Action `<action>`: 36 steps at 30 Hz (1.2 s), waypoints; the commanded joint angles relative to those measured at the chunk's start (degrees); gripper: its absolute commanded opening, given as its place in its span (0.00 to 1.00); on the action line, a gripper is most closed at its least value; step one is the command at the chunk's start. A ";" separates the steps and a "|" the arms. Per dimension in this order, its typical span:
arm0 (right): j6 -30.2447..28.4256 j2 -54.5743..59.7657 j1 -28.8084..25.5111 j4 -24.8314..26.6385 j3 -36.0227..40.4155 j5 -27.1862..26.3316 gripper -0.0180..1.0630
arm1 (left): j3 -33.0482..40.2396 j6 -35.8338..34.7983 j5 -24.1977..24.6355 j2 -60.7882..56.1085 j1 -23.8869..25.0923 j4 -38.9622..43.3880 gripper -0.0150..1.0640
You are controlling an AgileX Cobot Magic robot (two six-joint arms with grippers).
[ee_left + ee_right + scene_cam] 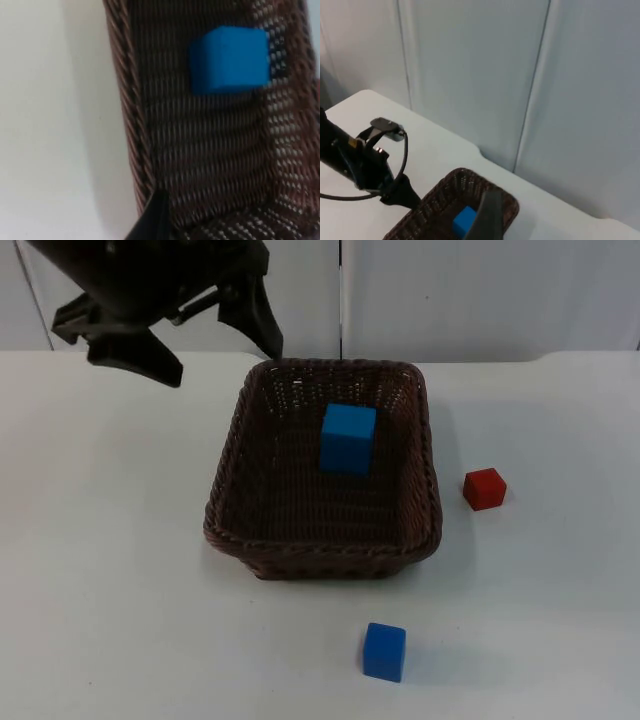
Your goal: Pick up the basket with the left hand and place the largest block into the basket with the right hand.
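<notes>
Basket (325, 540) on table; large blue block (348, 438) inside. Left gripper (215, 335) spread, released, off its far-left corner. Right gripper: cannot tell.

We see bright, even light from above — the white table (110, 570) nearly washes out, without hard glare. Soft, short shadows sit beside the red block (484, 488) and the small blue block (384, 651). The basket (425, 490) interior stays dark. The left wrist view is smeared by motion — weave and big blue block (229, 59) blur.
</notes>
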 commanded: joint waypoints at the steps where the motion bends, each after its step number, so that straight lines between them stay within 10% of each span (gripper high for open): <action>1: -0.27 -0.28 -0.27 0.78 0.14 0.46 0.69 | 1.30 1.00 -0.43 -2.78 -0.87 0.65 0.82; 8: -0.27 -2.27 -0.27 3.16 2.66 0.17 0.69 | 5.20 2.53 -1.06 -12.21 -5.71 2.20 0.82; 18: -0.27 -19.62 -0.27 3.76 32.72 -17.11 0.69 | 11.07 2.53 -1.95 -26.73 -8.66 2.96 0.82; 36: -0.14 -37.67 -0.27 3.71 58.01 -20.00 0.69 | 25.49 5.34 -3.21 -46.27 -8.66 6.00 0.82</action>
